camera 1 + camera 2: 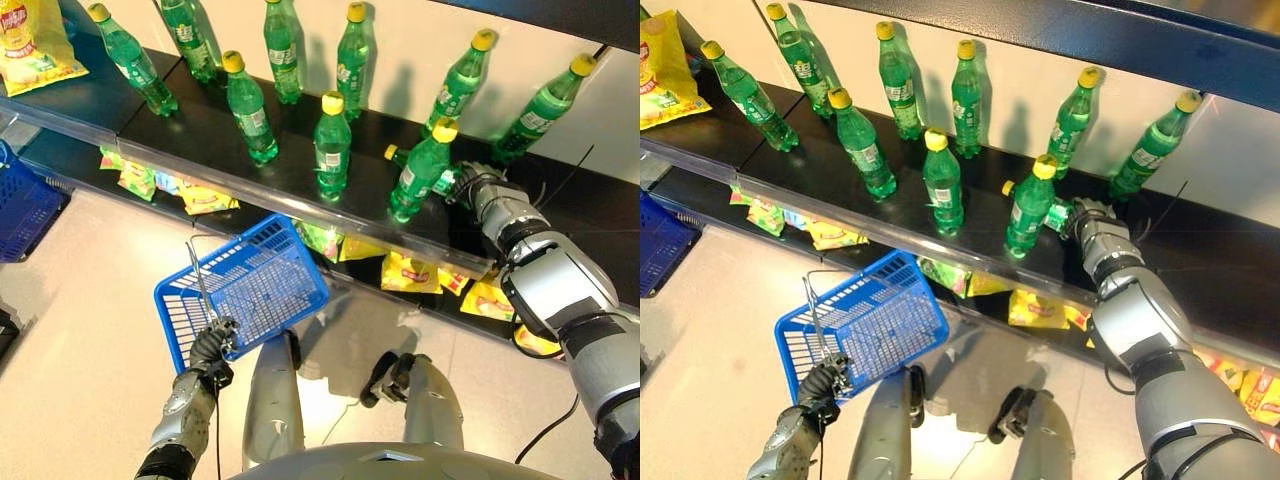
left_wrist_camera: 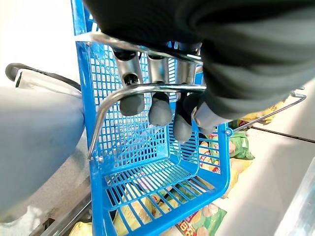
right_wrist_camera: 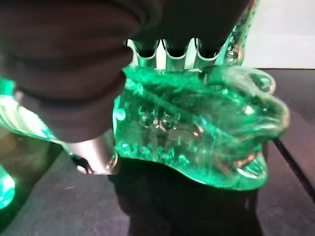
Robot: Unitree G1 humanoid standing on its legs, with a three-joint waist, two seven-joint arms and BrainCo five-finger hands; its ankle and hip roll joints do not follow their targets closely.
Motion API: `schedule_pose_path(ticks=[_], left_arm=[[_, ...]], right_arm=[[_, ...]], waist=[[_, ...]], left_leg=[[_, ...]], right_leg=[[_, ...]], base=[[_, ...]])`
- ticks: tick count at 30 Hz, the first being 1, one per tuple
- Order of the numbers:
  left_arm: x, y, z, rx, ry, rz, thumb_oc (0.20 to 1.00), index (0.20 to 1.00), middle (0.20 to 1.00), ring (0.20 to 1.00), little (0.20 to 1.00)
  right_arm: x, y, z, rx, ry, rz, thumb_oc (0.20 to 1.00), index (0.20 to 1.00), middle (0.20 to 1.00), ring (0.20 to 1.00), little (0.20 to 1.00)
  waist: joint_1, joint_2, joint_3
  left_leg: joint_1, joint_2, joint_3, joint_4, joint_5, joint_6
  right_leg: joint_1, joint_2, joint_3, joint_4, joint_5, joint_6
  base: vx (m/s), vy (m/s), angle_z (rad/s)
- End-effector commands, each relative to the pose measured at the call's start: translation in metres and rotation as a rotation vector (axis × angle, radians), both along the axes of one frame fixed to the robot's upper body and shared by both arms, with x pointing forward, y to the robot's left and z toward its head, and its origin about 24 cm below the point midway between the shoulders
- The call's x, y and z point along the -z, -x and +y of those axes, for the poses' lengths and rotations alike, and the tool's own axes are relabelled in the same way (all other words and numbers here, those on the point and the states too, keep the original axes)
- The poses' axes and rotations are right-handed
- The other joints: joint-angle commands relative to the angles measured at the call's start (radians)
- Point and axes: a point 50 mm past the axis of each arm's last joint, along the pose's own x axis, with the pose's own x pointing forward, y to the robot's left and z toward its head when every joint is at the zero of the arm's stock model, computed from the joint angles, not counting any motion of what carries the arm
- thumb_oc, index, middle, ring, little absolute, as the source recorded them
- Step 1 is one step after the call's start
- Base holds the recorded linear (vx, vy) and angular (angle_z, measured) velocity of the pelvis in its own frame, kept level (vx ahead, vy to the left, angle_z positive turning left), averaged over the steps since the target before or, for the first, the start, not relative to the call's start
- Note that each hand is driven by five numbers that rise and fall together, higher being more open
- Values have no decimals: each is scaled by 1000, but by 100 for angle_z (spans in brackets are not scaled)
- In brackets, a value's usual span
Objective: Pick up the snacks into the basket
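A: What were the fingers doing?

B: The left hand (image 2: pixel 162 105) had its fingers curled round the wire handle (image 2: pixel 147 91) of the blue basket (image 1: pixel 245 290), which hung tilted below the shelf (image 1: pixel 200 140). The right hand (image 1: pixel 478 190) was up on that shelf, fingers and thumb wrapped round a lying bottle (image 1: pixel 425 175), seen close in the wrist view as green ribbed plastic.

A: And the snacks?

B: The snack bags (image 1: pixel 410 272), yellow and green crinkly packets, lay on the lower shelf under the bottles. The basket looked empty, though its open mesh showed bags behind it.

A: What could have gone wrong?

B: The hand was closed on a bottle, not a snack, so the wrong item might have gone into the basket. The standing bottles (image 1: pixel 332 145) were tall, smooth and narrow-based, just beside the arm; a nudge could have toppled them. The thin metal handle might have slipped in the fingers as the basket tilted.
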Motion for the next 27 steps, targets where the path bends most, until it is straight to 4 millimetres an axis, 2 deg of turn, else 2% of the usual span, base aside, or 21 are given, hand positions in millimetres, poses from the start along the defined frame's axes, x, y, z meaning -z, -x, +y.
schedule_pose_path(ticks=[1,8,11,15,27], left_arm=[[-15,0,-3,52,-7,-102,200,200,200,200,200],[-18,-1,-2,45,0,-123,200,200,200,200,200],[-18,0,-2,46,1,-123,200,200,200,200,200],[-19,-2,-3,55,1,-132,200,200,200,200,200],[-22,-9,-3,3,17,-167,200,200,200,200,200]], right_arm=[[24,19,-32,107,47,122,200,200,200,200,200],[25,32,-64,203,-14,112,200,200,200,200,200],[25,34,-67,214,-24,109,200,200,200,200,200],[16,39,-85,262,-85,51,200,200,200,200,200],[16,50,-104,234,-91,0,200,200,200,200,200]], waist=[[20,24,-16],[11,22,-19],[10,21,-18],[6,18,-19],[-43,0,-15]], left_leg=[[-42,-14,65,23,0,65],[-32,-10,69,17,2,63],[-29,-10,71,16,2,63],[-18,-6,73,16,0,63],[-3,8,86,15,-7,57]], right_leg=[[-35,18,51,-51,113,99],[-31,17,51,-57,118,103],[-30,17,51,-58,119,104],[-18,15,48,-63,122,107],[-17,27,68,-71,126,108]], base=[[0,0,0],[0,0,0],[0,0,0],[0,0,0],[0,0,-5]])
